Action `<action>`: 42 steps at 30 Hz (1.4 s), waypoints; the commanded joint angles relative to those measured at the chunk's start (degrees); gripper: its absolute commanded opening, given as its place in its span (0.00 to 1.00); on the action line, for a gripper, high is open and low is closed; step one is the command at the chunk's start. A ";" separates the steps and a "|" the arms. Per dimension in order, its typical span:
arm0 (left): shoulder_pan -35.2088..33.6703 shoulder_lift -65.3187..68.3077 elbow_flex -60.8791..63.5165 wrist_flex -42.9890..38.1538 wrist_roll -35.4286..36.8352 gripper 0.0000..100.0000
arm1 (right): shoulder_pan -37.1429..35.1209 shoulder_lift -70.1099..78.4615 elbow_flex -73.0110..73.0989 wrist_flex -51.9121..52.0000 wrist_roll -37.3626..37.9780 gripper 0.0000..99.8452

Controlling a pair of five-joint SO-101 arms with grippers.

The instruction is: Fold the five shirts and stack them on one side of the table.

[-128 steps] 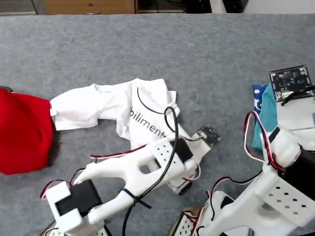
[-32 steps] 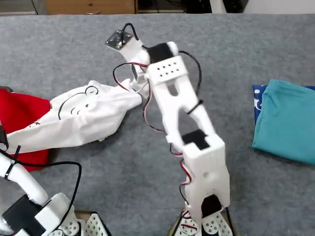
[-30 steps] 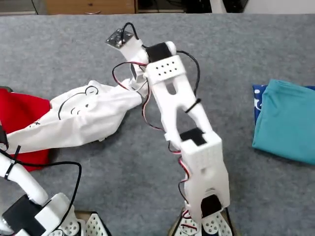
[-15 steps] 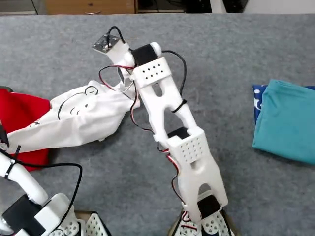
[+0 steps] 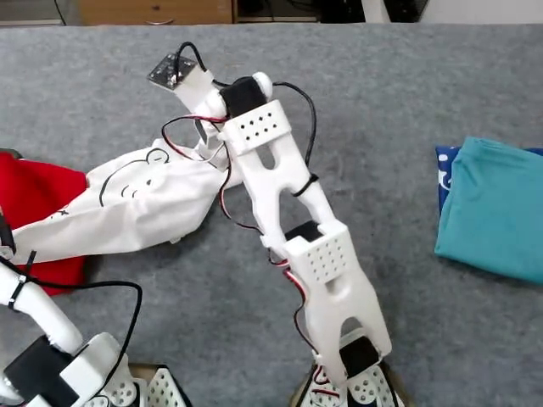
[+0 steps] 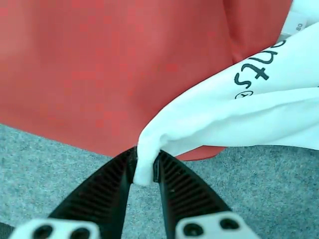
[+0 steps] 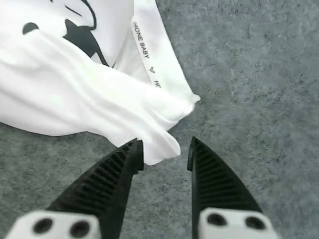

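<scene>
Bright, even light, soft faint shadows on the tabletop

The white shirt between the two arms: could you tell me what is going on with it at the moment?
Both arms are working on the white shirt, which lies stretched across the grey table. The left end effector is shut on one corner of it, over the red shirt. The right end effector is open at the opposite end, with the shirt's edge between its fingers, not clamped. A folded teal shirt lies on the right arm's side.
</scene>
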 commanded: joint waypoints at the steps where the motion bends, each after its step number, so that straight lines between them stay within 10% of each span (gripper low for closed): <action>1: -0.09 -1.45 -0.26 -0.79 0.62 0.02 | -0.84 0.75 -3.03 1.05 -0.62 0.16; 30: -0.26 -1.63 -0.26 -0.79 0.44 0.02 | 0.66 -2.59 -2.07 1.14 -0.09 0.00; 42: -0.09 -1.71 -0.53 -0.79 0.35 0.02 | 0.75 -22.81 33.63 0.97 2.64 0.00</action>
